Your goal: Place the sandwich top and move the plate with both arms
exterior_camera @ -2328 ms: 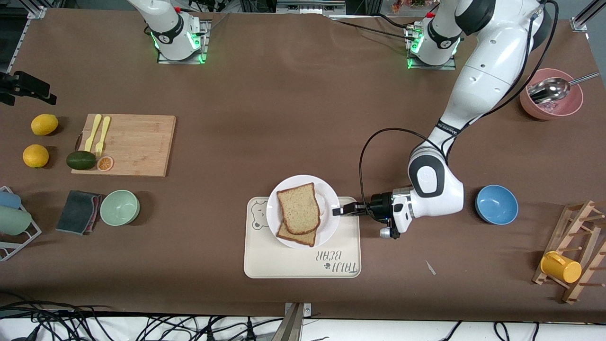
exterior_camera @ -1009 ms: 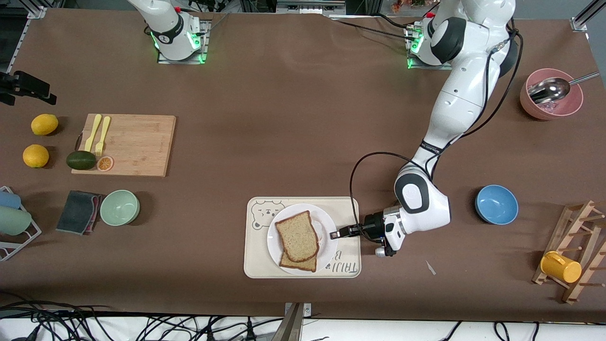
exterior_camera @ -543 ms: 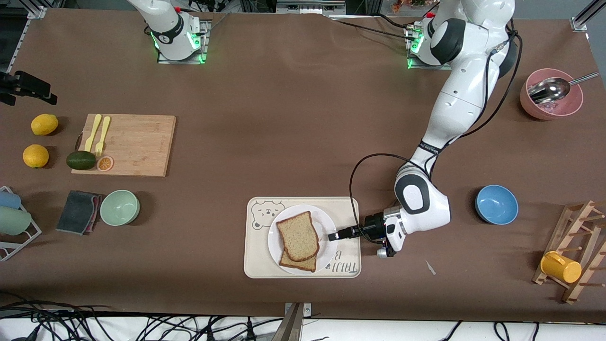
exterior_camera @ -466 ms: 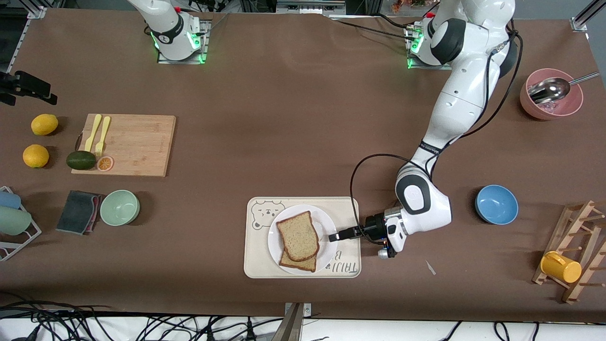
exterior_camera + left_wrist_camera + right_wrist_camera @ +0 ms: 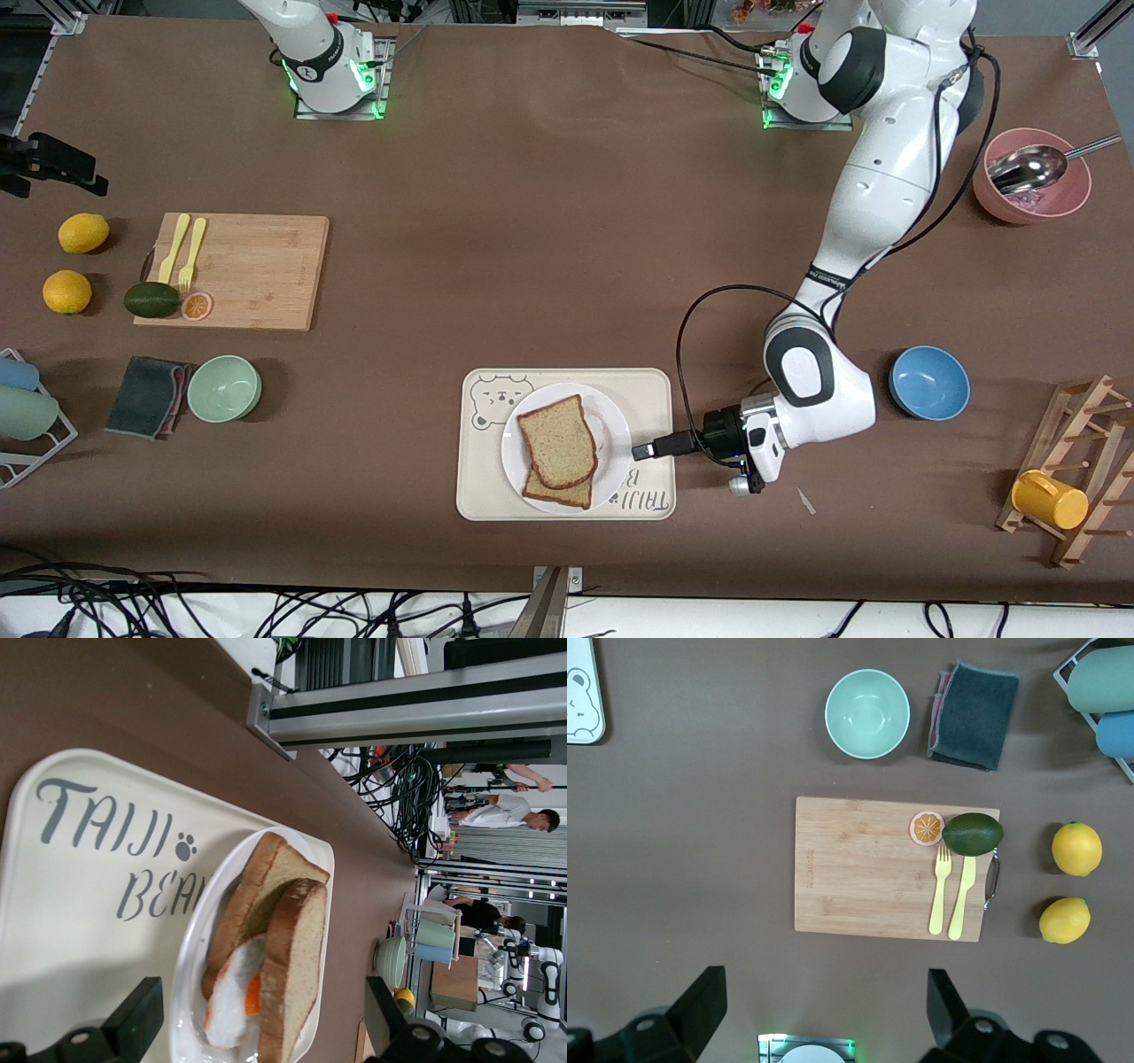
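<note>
Matt brown desk [image 5: 532, 221]; pale wooden cutting board [image 5: 239, 270]; glossy white plate [image 5: 611, 416]; smooth cream plastic tray [image 5: 651, 390]; shiny metal spoon [image 5: 1032, 167]; dark cloth [image 5: 146, 396].

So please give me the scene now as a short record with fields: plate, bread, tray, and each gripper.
plate: white, resting on the tray, toward the tray's edge nearer the front camera
top bread slice: lies on a darker slice, with egg between them
tray: cream, bear print
left gripper: open, over the tray beside the plate's rim, holding nothing
right gripper: open, waiting high above the cutting board
</note>
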